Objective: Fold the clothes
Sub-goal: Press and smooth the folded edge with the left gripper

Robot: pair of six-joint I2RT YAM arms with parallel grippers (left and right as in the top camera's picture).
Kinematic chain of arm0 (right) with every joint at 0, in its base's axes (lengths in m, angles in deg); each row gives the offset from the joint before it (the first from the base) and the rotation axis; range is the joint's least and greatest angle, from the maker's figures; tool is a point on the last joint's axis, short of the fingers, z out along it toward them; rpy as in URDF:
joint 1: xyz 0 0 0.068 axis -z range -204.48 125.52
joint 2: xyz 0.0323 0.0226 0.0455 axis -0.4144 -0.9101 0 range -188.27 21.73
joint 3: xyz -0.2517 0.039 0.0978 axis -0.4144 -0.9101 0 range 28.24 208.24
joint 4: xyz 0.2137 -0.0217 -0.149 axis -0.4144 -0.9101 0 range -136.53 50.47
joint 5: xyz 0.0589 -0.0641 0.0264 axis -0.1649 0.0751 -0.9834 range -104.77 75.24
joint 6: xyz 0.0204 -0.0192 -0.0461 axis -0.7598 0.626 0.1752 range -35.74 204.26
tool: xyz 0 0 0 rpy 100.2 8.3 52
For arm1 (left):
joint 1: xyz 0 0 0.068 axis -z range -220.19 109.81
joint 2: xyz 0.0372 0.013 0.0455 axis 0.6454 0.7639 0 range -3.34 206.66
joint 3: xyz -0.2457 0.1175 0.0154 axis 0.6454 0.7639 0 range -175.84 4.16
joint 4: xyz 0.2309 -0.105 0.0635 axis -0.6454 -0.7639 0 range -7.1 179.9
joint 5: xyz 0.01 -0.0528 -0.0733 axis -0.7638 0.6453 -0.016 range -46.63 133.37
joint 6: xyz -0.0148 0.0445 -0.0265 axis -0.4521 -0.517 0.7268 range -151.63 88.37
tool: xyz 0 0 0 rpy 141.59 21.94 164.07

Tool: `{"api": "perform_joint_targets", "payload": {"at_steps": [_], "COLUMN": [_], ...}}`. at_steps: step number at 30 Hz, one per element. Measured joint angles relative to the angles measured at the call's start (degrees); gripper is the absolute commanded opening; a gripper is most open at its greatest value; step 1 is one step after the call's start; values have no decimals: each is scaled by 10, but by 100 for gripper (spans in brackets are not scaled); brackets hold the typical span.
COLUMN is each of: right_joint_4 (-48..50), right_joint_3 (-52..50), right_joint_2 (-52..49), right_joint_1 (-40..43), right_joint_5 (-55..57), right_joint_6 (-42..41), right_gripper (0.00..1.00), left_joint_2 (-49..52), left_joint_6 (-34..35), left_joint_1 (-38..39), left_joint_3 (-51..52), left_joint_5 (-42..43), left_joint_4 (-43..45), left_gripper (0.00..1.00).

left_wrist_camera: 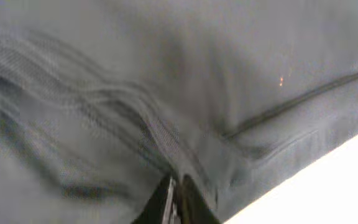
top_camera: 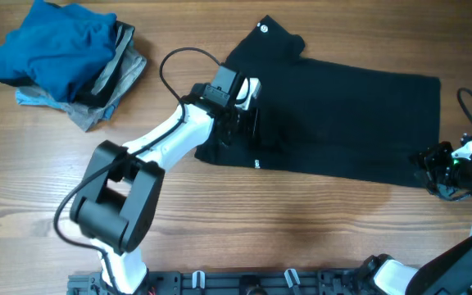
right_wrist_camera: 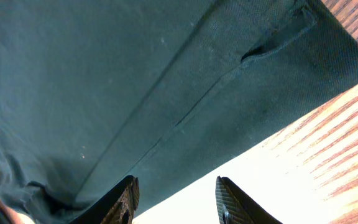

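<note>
The black T-shirt [top_camera: 342, 115] lies spread across the wooden table, with a small white mark near its top left [top_camera: 262, 27] and another at its near edge [top_camera: 257, 164]. My left gripper [top_camera: 246, 129] is down on the shirt's left part. In the left wrist view its fingers [left_wrist_camera: 176, 200] are shut on a bunched ridge of the black fabric [left_wrist_camera: 135, 118]. My right gripper [top_camera: 429, 161] is at the shirt's near right corner. In the right wrist view it is open [right_wrist_camera: 176, 190], one finger over the shirt's hem [right_wrist_camera: 166, 93], the other over bare table.
A pile of a bright blue garment [top_camera: 52, 49] and grey garments [top_camera: 113, 82] sits at the far left. The wooden table [top_camera: 301, 221] runs along the front. A black rail [top_camera: 244, 283] runs along the near edge.
</note>
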State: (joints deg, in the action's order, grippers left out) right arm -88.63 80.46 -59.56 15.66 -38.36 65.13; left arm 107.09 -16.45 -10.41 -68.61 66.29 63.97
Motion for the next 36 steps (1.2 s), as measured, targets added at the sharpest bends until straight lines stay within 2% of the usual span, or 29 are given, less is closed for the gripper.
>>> {"api": "perform_joint_targets", "payload": {"at_steps": [5, 8, 17, 23, 26, 29, 33, 34, 35, 36], "right_joint_4": [0, 0, 0, 0, 0, -2, -3, 4, 10, 19], "right_joint_3": [0, 0, 0, 0, 0, 0, -3, -8, -13, -24], "right_joint_2": [0, 0, 0, 0, 0, 0, 0, 0, 0, 0], "right_joint_1": [0, 0, 0, 0, 0, 0, 0, 0, 0, 0], "right_joint_5": [0, 0, 0, 0, 0, 0, 0, 1, 0, 1], "right_joint_6": [0, 0, 0, 0, 0, 0, 0, 0, 0, -1], "right_gripper": [44, 44, 44, 44, 45, 47, 53, 54, 47, 45], "left_joint_2": [-30, -28, 67, 69, 69, 69, 67, 65, 62, 56], "left_joint_6": [-14, -11, 101, 122, 125, 122, 78, 59, 39, -4], "left_joint_1": [20, 42, 58, 41, 26, 13, 7, 10, 16, 36], "left_joint_3": [-2, -2, -1, -9, -25, -30, -31, -31, -31, -32], "left_joint_5": [12, 16, 21, 10, -6, -2, 57, 68, 76, 73], "left_joint_4": [-119, -122, -2, 188, 210, 190, 115, 94, 74, 38], "left_gripper": [4, 4, 4, 4, 6, 13, 27, 27, 22, 19]}}
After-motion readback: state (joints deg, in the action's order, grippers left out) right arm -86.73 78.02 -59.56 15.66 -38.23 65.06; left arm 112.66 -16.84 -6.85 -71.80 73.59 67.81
